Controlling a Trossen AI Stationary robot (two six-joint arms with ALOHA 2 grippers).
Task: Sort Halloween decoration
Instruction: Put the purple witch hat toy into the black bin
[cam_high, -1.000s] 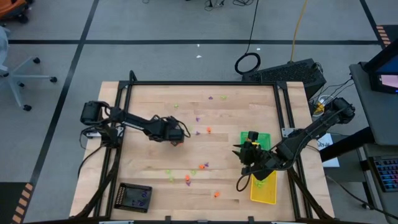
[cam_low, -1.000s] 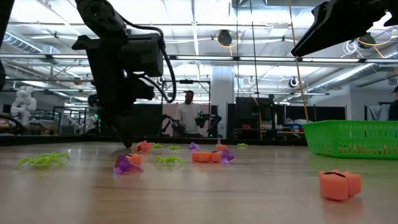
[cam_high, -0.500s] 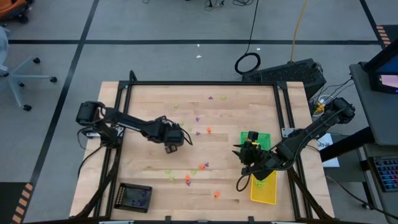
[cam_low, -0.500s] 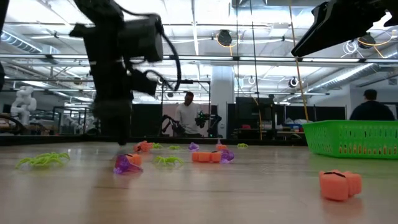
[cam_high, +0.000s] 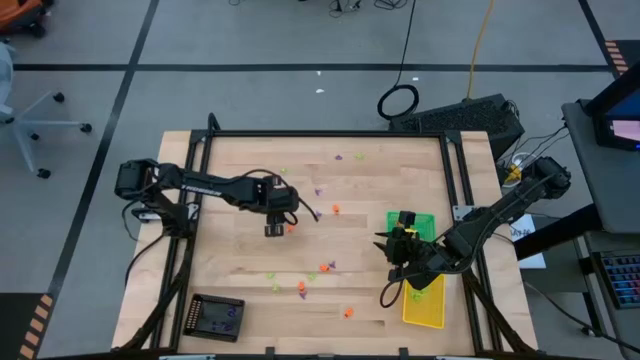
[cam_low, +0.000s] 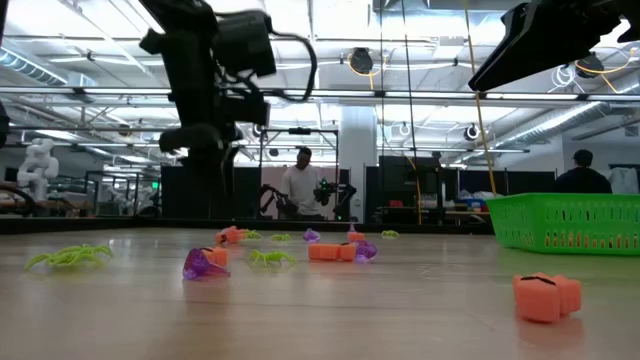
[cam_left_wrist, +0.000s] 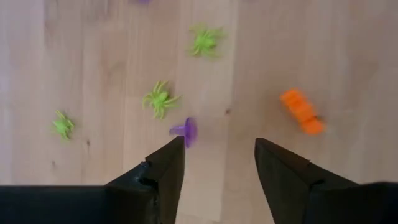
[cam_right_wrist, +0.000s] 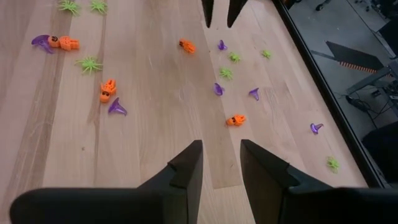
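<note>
Hovering above the table near scattered Halloween decoration, the left gripper is holding its jaws apart and empty; the right gripper, jaws likewise parted, is waiting beside the green tray

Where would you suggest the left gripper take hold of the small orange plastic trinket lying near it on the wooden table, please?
Probably across the short width of the small orange plastic trinket, coming straight down from above. It lies flat and elongated on the wooden table, at a slant, with bare wood on both long sides. The left gripper hangs open above the table; turning its fingers to straddle the narrow middle seems the surest hold.
</note>
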